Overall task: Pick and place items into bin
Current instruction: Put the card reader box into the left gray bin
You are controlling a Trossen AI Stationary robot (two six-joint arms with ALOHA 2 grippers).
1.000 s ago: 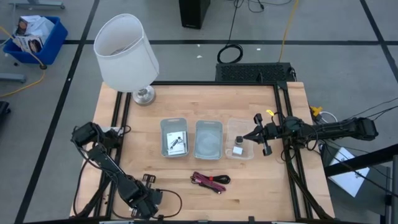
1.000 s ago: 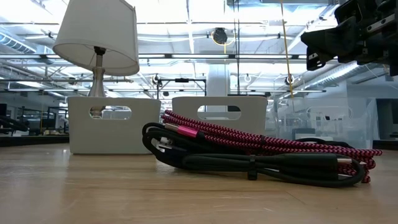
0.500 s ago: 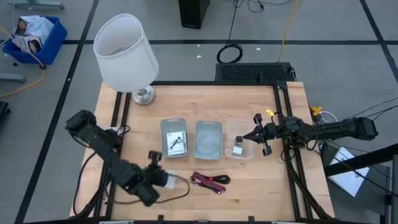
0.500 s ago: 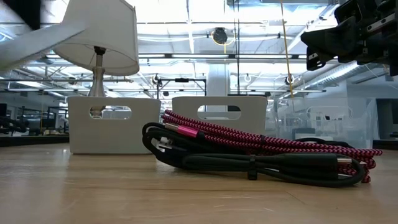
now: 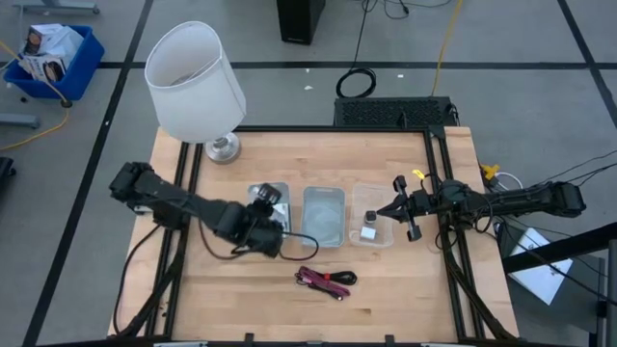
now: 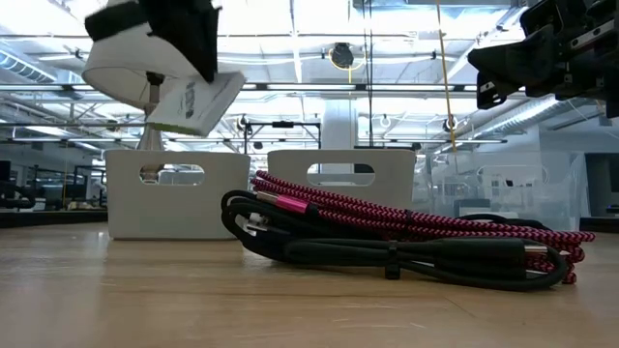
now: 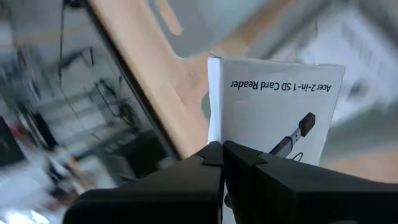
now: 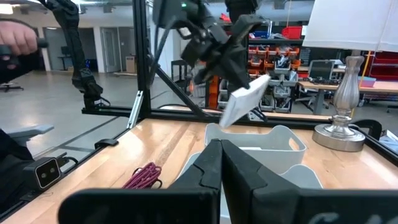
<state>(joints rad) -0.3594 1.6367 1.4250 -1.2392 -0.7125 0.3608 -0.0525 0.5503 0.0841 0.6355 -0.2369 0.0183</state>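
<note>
Three bins in a row at table centre, high view: left bin (image 5: 269,214), middle bin (image 5: 323,216), clear bin (image 5: 372,228) on the right. Left gripper (image 5: 262,224) sits over the left bin's front edge; right gripper (image 5: 396,208) waits beside the clear bin, fingers pressed together, holding nothing. Coiled cable (image 5: 327,280) lies on the wood nearer the front edge, apart from both grippers. Lamp (image 5: 197,85) at the far left corner.

Low view: white card box (image 6: 193,102) held tilted in the air above the left bin (image 6: 177,193); cable (image 6: 397,238) in the foreground.

Left wrist view: fingers clenched on the box's (image 7: 273,115) edge. Print reads "Acer 2-in-1 SD Card Reader", with a picture of a small black dongle.

Right wrist view: own fingers closed, empty; left gripper (image 8: 231,79) beyond, carrying the box (image 8: 244,99) above a white bin (image 8: 256,140).
</note>
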